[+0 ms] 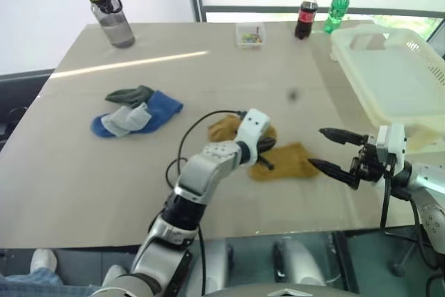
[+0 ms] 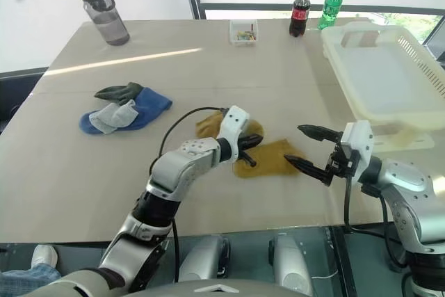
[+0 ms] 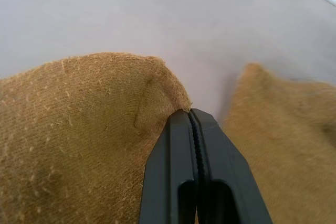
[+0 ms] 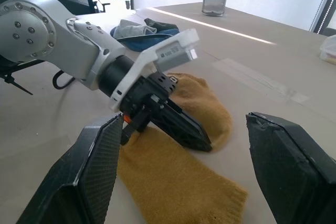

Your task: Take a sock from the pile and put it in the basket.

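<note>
Plainly, the scene: a pale bench [image 1: 76, 172] filled the middle of the frame in the head views.
Pile: the loose socks [image 1: 135, 111], blue, grey and dark green, lay left of centre on the bench.
Mustard sock: a yellow sock [image 1: 281, 161] lay flat at lower centre, right beside a second mustard one and short of the basket.
Basket: the cream basket [image 1: 368, 85] sat at the right edge, upper right of the frame, nothing seen inside it.
Left pincer: the left pincer [image 1: 264, 154] had its fingers pressed together with no gap, pinching a fold of the mustard sock; the left wrist view showed cloth bunched at the tips.
Right pincer: the right pincer [image 1: 332, 151] stood wide apart and held nothing, just right of the sock.
Handling: the sock looked light, soft and limp, likely to drape and sag from any pinch, not fragile and not slippery.
Where to hold: a bunched fold near the cuff or middle seemed best, so less cloth trailed.
Other things: a grey bottle [image 1: 111, 15], two drink bottles [image 1: 320, 12] and a small clear box [image 1: 249, 35] stood along the far edge.
</note>
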Controlling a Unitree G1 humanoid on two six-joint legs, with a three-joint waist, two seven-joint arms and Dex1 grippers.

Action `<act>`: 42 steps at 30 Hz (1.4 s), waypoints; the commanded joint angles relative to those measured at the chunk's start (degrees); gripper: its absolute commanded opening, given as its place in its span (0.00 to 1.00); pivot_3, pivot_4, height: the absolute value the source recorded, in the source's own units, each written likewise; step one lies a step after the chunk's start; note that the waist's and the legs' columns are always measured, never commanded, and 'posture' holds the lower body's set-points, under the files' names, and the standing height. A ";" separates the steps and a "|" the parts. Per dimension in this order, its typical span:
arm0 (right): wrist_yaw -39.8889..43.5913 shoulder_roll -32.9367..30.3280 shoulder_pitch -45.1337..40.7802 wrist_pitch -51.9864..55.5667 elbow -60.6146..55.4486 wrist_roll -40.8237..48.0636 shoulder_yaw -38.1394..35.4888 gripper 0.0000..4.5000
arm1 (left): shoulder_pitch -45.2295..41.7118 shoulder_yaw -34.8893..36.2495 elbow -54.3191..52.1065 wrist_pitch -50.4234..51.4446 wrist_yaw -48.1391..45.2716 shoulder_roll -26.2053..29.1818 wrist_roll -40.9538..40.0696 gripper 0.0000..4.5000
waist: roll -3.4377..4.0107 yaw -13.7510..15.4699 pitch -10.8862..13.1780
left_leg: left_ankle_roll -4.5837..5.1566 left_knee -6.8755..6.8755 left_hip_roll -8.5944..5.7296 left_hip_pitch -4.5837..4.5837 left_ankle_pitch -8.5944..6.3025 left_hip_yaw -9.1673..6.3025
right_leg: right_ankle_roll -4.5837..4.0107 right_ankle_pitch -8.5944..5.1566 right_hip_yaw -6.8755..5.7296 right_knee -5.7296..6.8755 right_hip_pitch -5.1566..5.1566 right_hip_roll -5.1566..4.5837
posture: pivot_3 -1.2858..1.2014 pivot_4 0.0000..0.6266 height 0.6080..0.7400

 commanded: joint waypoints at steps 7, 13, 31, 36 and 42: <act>-1.13 0.00 1.68 -0.91 -3.52 0.72 -1.94 0.85 | -6.03 18.67 -11.36 8.40 0.05 -2.52 -13.70 0.02 | 0.04 -0.79 0.06 | 0.00 -0.02 0.11 0.01 0.00 -0.10 | 0.00 0.00 0.02 0.04 -0.04 0.07 | 0.52 0.24 1.00; -1.77 0.46 2.42 -1.02 -4.08 0.65 -1.65 0.85 | -1.53 39.49 -15.39 18.16 4.58 2.15 -24.59 0.02 | 0.04 -0.71 0.06 | 0.00 0.00 0.09 0.06 0.00 -0.14 | 0.01 -0.01 0.04 0.05 -0.01 0.05 | 0.52 0.24 1.00; -1.78 0.90 1.28 -0.65 -3.45 0.24 -0.66 0.85 | 13.44 39.97 -16.03 18.52 2.25 20.97 -24.37 0.02 | -0.22 0.57 0.27 | -0.02 0.01 0.09 0.07 0.00 -0.18 | -0.02 0.00 0.01 0.06 -0.02 -0.01 | 0.52 0.24 1.00; -1.90 0.92 1.45 -0.58 -3.34 0.19 -0.69 0.85 | 17.75 41.13 -15.70 18.00 -1.66 26.10 -25.57 0.02 | -0.21 0.33 0.28 | -0.02 0.00 0.11 0.08 0.00 -0.18 | -0.03 -0.01 0.04 0.06 -0.03 -0.02 | 0.52 0.24 1.00; -1.60 1.27 1.15 -0.99 -2.36 -0.14 -0.20 0.85 | 22.72 41.38 -14.97 16.58 -5.97 31.96 -25.54 0.02 | -0.20 0.07 0.29 | -0.02 -0.01 0.14 0.09 0.00 -0.18 | -0.20 -0.11 0.03 0.06 -0.03 -0.03 | 0.52 0.24 1.00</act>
